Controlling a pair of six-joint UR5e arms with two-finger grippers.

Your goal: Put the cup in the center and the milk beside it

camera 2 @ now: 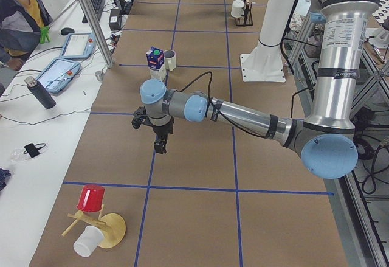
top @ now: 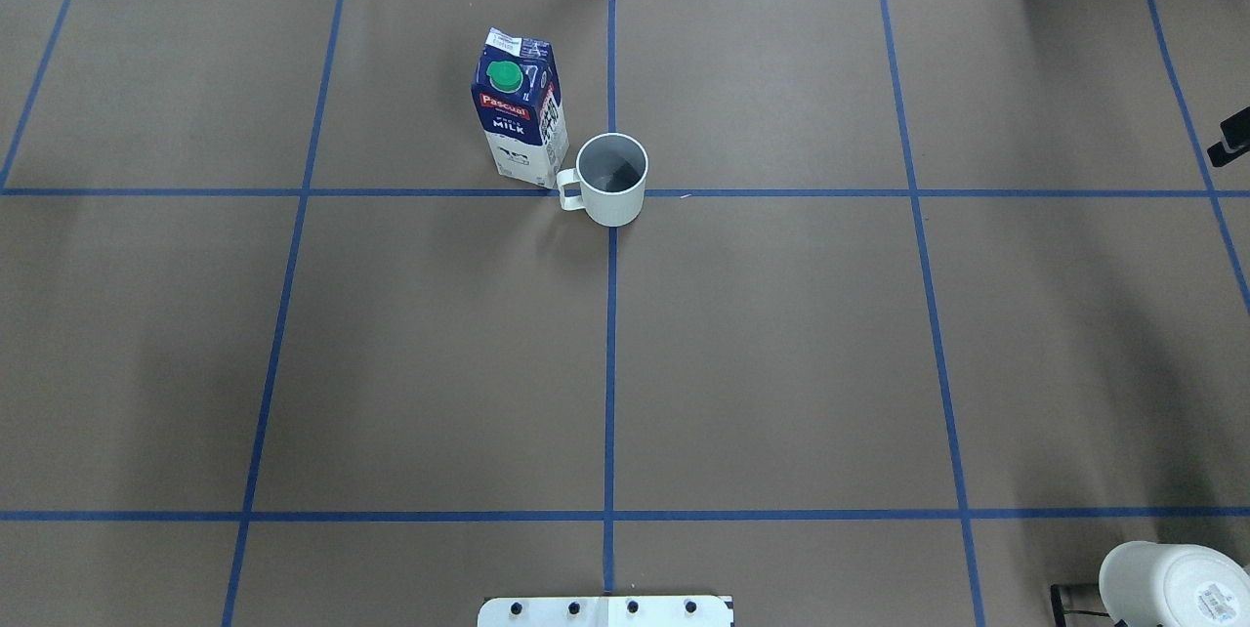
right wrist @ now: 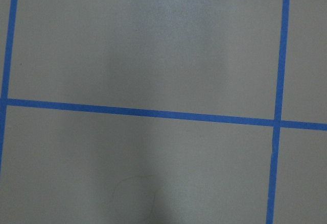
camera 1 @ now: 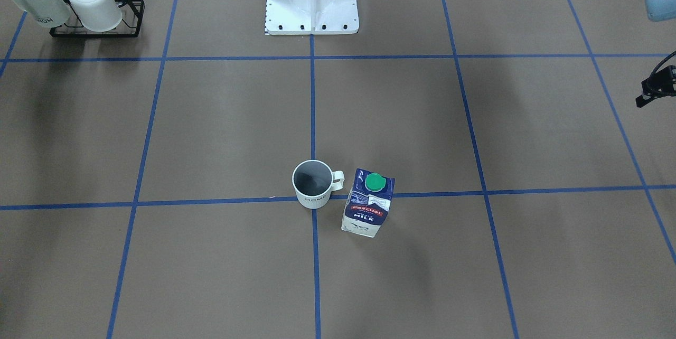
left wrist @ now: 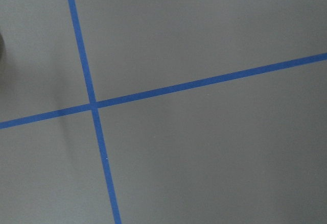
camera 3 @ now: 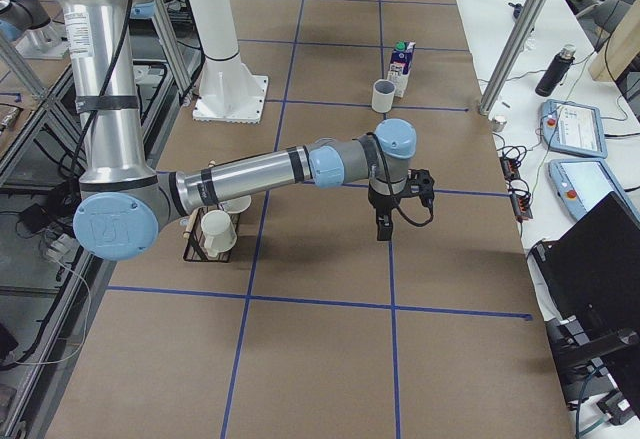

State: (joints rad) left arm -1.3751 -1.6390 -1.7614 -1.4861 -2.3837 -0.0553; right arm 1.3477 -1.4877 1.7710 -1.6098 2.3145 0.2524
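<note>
Table (top: 781,363) carries cup (top: 612,186), milk (top: 520,114) beside, perhaps touching.

The milk (top: 520,109) reads "Pascual", "MILK"; the cup (camera 1: 311,186) perhaps "HOME".

Left arm (camera 2: 243,116) stretched over a taped table (camera 2: 194,224).
Beyond its left gripper (camera 2: 159,148), milk carton (camera 2: 155,64) and cup (camera 2: 171,60) stand side by side.

A black wire rack (camera 1: 136,16) is holding two white mugs (camera 1: 96,6) at the front-facing view's upper left. In the left side view, a red cup (camera 2: 91,198) is perching on a wooden stand (camera 2: 113,230), lower left.
</note>
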